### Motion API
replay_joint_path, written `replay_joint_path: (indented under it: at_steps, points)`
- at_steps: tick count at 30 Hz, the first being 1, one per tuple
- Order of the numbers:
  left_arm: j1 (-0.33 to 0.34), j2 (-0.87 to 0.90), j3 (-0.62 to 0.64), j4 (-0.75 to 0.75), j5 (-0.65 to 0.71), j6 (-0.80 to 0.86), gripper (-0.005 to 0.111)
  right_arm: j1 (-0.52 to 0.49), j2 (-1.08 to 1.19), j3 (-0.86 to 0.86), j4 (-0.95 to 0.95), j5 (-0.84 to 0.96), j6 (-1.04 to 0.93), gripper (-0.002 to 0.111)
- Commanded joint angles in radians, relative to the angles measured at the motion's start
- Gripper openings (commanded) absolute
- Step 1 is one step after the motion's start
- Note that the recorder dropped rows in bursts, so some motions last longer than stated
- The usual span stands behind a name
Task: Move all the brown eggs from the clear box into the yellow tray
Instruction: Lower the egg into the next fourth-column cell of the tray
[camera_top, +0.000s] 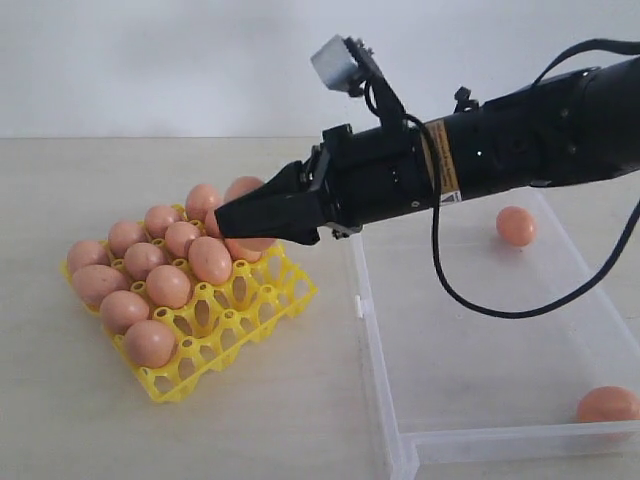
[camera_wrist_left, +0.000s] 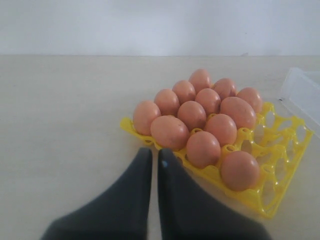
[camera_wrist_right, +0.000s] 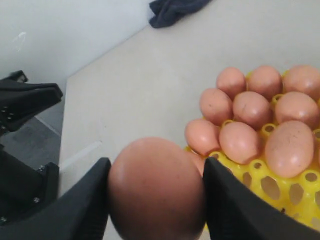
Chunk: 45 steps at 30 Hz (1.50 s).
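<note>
My right gripper (camera_top: 228, 220) (camera_wrist_right: 156, 172) is shut on a brown egg (camera_wrist_right: 155, 190), with one black finger on each side of it. It hangs over the back right part of the yellow tray (camera_top: 240, 320) (camera_wrist_right: 280, 185). Several brown eggs (camera_top: 168, 285) (camera_wrist_left: 192, 115) fill the tray's left and back cups, while the cups at its near right corner are bare. The clear box (camera_top: 375, 340) lies to the right with two eggs in it, one at the back (camera_top: 516, 226) and one at the front right (camera_top: 608, 404). My left gripper (camera_wrist_left: 154, 152) is shut and empty, held up over the table, well away from the tray.
A dark cloth (camera_wrist_right: 172, 10) lies at the far end of the beige table. Black hardware (camera_wrist_right: 25, 100) stands beyond the table's edge. The right arm's cable (camera_top: 470, 295) loops down over the box.
</note>
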<state>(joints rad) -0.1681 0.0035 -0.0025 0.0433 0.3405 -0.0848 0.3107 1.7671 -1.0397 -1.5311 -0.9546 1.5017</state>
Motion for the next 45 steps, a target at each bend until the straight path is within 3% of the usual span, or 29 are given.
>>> replay_joint_path:
  at_steps: [1, 9, 12, 19, 24, 33, 40, 45]
  points:
    - [-0.005, -0.003, 0.003, -0.003, -0.003, -0.001, 0.004, 0.002, 0.041, -0.006, 0.002, -0.003, -0.001, 0.0]
    - [-0.005, -0.003, 0.003, -0.003, -0.003, -0.001, 0.004, 0.04, 0.109, -0.006, 0.008, -0.104, -0.015, 0.0]
    - [-0.005, -0.003, 0.003, -0.003, -0.003, -0.001, 0.004, 0.083, 0.12, -0.01, 0.023, -0.082, -0.175, 0.0]
    - [-0.005, -0.003, 0.003, -0.003, -0.003, -0.001, 0.004, 0.181, 0.12, -0.01, 0.193, 0.181, -0.56, 0.0]
    - [-0.005, -0.003, 0.003, -0.003, -0.003, -0.001, 0.004, 0.2, 0.12, -0.01, 0.284, 0.24, -0.57, 0.0]
    - [-0.005, -0.003, 0.003, -0.003, -0.003, -0.001, 0.004, 0.2, 0.198, -0.01, 0.681, 0.216, -0.629, 0.0]
    - [-0.005, -0.003, 0.003, -0.003, -0.003, -0.001, 0.004, 0.201, 0.284, -0.01, 0.639, 0.078, -0.607, 0.0]
    - [-0.005, -0.003, 0.003, -0.003, -0.003, -0.001, 0.004, 0.238, 0.295, -0.01, 0.68, 0.141, -0.627, 0.0]
